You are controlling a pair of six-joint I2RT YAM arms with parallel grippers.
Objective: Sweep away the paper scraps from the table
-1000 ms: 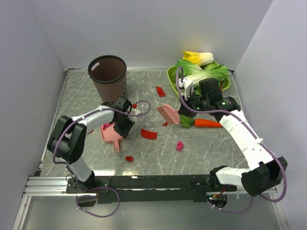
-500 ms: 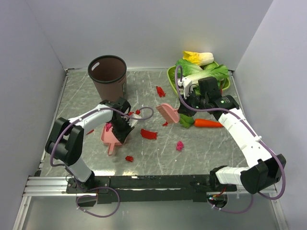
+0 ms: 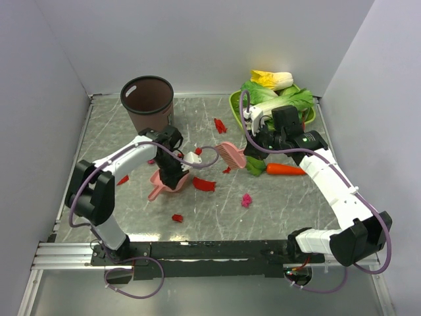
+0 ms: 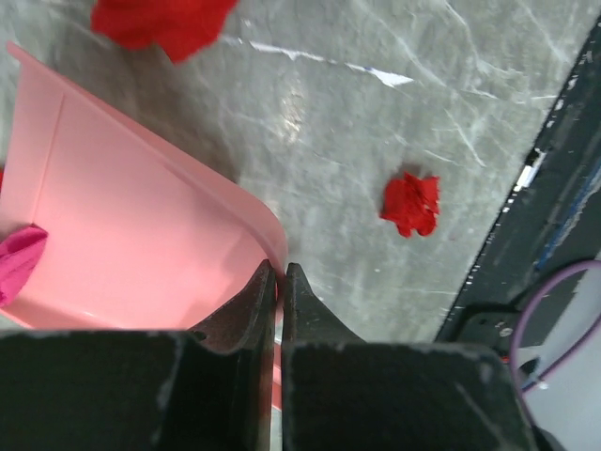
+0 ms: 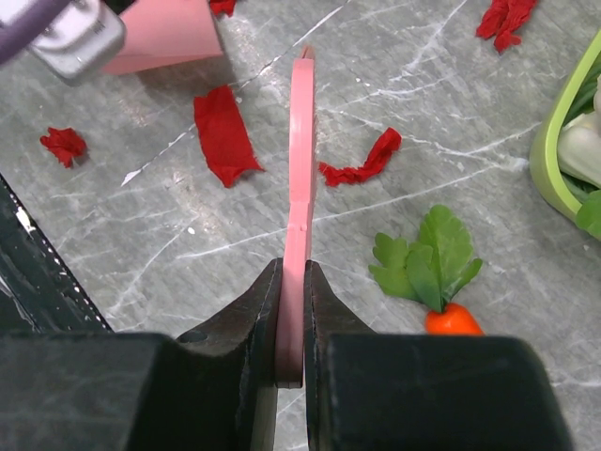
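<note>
On the grey marble table (image 3: 296, 204), the left gripper (image 4: 279, 274) is pinching the rim of the pink dustpan (image 4: 122, 235), one magenta scrap (image 4: 19, 263) sitting inside to its left. The right gripper (image 5: 293, 282) is clenching a pink brush (image 5: 302, 141), most paper scraps (image 5: 225, 132) lying unswept ahead of it.

Left arm (image 3: 128, 157) bent inward, right arm (image 3: 332, 181) stretched forward, both jaws clamped tight
</note>
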